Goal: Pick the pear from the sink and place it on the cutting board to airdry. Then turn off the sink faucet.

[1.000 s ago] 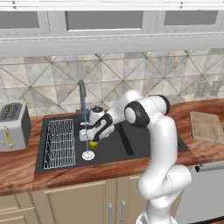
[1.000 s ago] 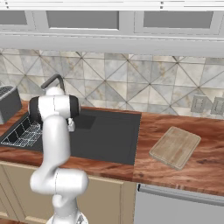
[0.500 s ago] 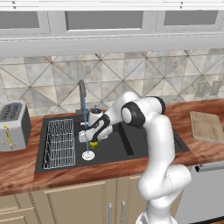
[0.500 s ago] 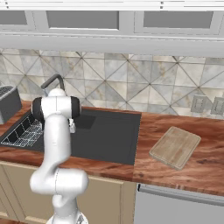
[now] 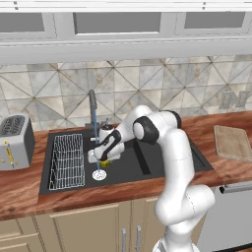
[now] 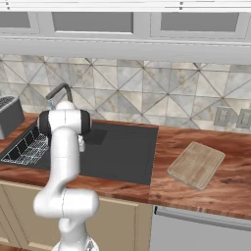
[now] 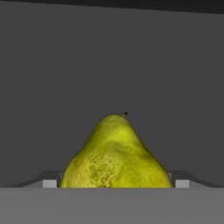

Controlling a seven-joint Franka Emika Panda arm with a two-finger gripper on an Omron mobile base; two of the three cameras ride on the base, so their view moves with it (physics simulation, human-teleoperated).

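While arm hides sink (image 6: 122,152) | hand cam: pear (image 7: 114,155) w/ stem up

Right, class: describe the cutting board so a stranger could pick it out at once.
Find the black sink set in the wooden counter. On the counter to its right lies the cutting board, a flat, light tan rectangle with visible grain, paler than the reddish counter and much smaller than the sink.

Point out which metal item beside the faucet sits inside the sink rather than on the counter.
The white wire rack lies inside the black sink, left of the faucet. The toaster stands outside it on the wooden counter.
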